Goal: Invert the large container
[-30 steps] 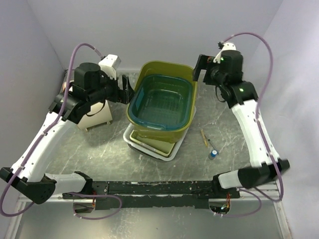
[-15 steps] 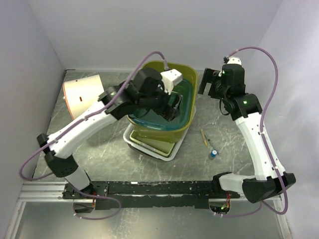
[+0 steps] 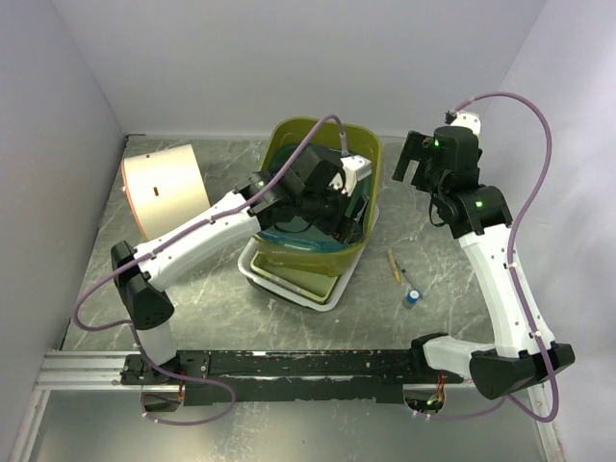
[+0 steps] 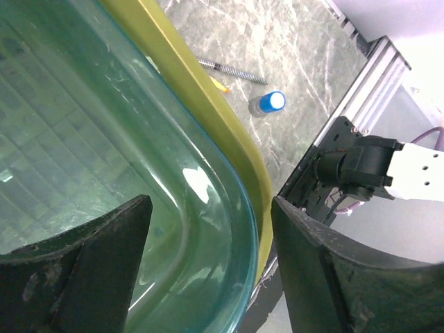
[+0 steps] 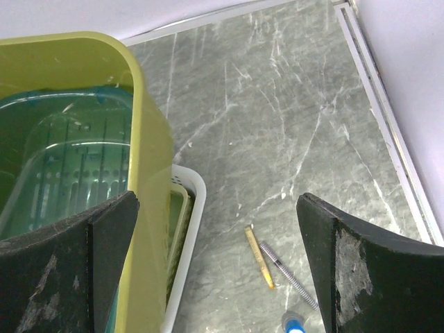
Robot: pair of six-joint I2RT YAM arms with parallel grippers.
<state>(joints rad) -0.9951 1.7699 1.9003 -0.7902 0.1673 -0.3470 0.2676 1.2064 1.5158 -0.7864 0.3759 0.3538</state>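
Note:
The large container is an olive-yellow tub (image 3: 325, 124) with a teal see-through tub (image 3: 287, 227) nested inside it; both stand upright on a white basket (image 3: 289, 286). My left gripper (image 3: 352, 223) reaches across the stack to its near right corner. In the left wrist view this gripper (image 4: 208, 208) is open and straddles both rims: one finger inside the teal tub (image 4: 104, 139), the other outside the olive rim (image 4: 201, 104). My right gripper (image 3: 412, 162) hangs open beside the tub's far right side, both fingers clear of the olive wall (image 5: 149, 139).
A beige drum-shaped object (image 3: 159, 188) lies on its side at the back left. A pencil (image 3: 393, 265), a pen (image 3: 408, 279) and a small blue-capped item (image 3: 411, 297) lie on the table to the right of the basket. A black rail (image 3: 308, 364) runs along the near edge.
My left arm has swung from the tub's left side across it to the near right corner, uncovering the beige drum, and its jaws have narrowed slightly. The right gripper drifted slightly right.

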